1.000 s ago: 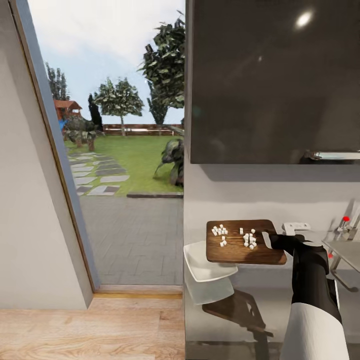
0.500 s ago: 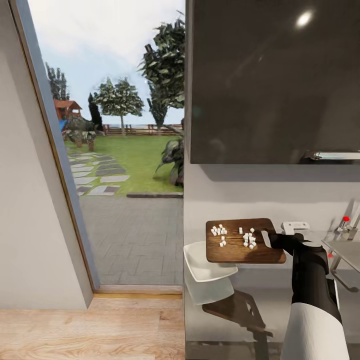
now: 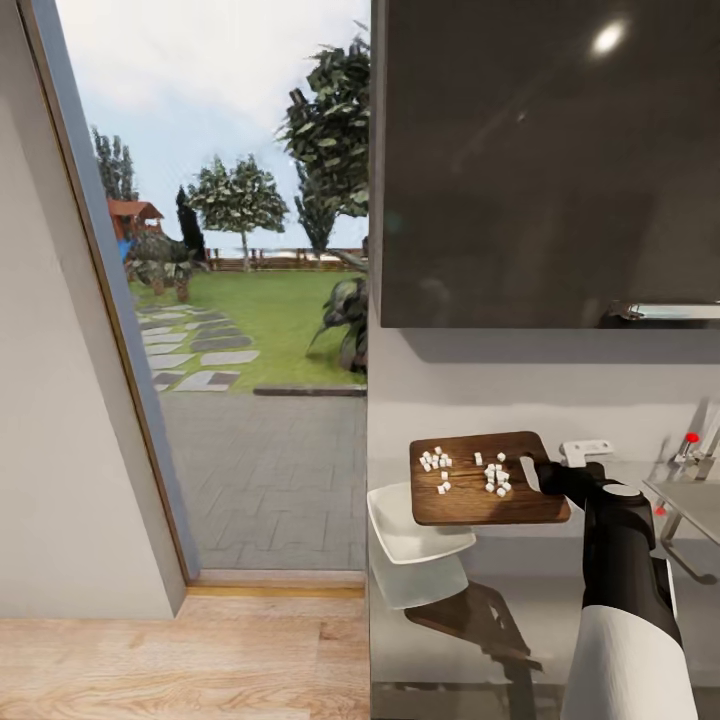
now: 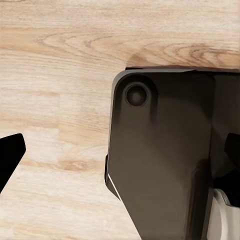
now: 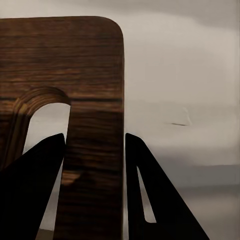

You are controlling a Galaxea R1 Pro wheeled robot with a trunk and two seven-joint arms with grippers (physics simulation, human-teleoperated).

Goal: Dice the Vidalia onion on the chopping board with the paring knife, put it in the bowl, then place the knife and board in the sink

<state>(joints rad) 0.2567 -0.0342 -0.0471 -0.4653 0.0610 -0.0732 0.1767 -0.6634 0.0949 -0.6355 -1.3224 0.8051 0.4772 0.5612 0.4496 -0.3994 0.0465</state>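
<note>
- The right gripper (image 3: 548,474) holds the chopping board (image 3: 480,480) in the air above the desk (image 3: 560,600), gripping it at the handle-hole end.
- In the right wrist view the two dark fingers (image 5: 150,195) pinch the strip of wood between the oval handle hole (image 5: 42,125) and the board's edge, one finger on each side of the strip.
- The board (image 5: 75,75) lies close to level, and small white onion dice (image 3: 470,472) sit on its top in two loose clusters, one toward the free end and one nearer the handle hole.
- The white bowl (image 3: 410,525) stands on the desk at its left edge, partly under the board's free end; its reflection shows in the glossy surface just below it.
- The sink (image 3: 695,505) lies at the right end of the desk, with the tap and its red dot (image 3: 690,437) behind it.
- A small white object (image 3: 587,452) lies on the desk behind the gripper; too small to make out.
- A dark wall cabinet (image 3: 545,160) hangs above the desk, and an open doorway to a garden (image 3: 250,300) stands to the left.
- The left wrist view shows a dark robot part (image 4: 165,160) over the wooden floor (image 4: 60,75), with a finger (image 4: 9,157) at each side edge of the picture; the left fingers stand wide apart.
</note>
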